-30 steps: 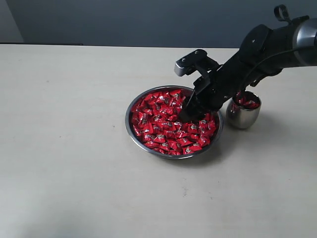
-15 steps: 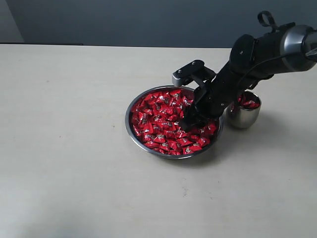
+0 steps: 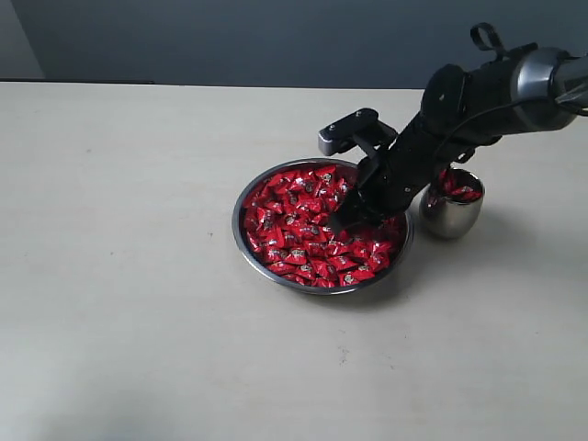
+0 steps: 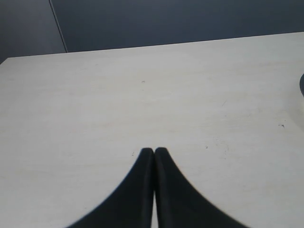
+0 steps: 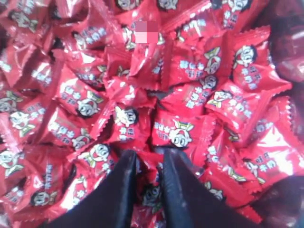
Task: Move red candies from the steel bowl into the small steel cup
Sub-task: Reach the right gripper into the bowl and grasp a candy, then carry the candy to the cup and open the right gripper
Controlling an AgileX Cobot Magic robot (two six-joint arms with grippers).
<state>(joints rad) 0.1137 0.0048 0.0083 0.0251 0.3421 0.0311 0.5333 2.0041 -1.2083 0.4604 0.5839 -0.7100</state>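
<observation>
The steel bowl [image 3: 235, 230] sits mid-table, heaped with red candies [image 3: 294, 230]. To its right stands the small steel cup [image 3: 450, 219], with a few red candies [image 3: 461, 192] showing at its mouth. My right gripper [image 3: 344, 220] is down in the bowl's right half, tips among the wrappers. In the right wrist view the right gripper [image 5: 148, 159] has its fingers drawn close on one red candy [image 5: 151, 192], with more candies packed all round. My left gripper [image 4: 154, 151] is shut with nothing in it, over bare table, and does not show in the exterior view.
The pale tabletop [image 3: 129, 276] stretches around the bowl and cup. My right arm [image 3: 478, 96] reaches in from the upper right, passing just over the cup's far side. A dark wall [image 3: 230, 37] lies behind the table's far edge.
My right gripper has dropped lower into the candies and shifted slightly left, its fingers closing on a candy. The bowl and cup have not moved.
</observation>
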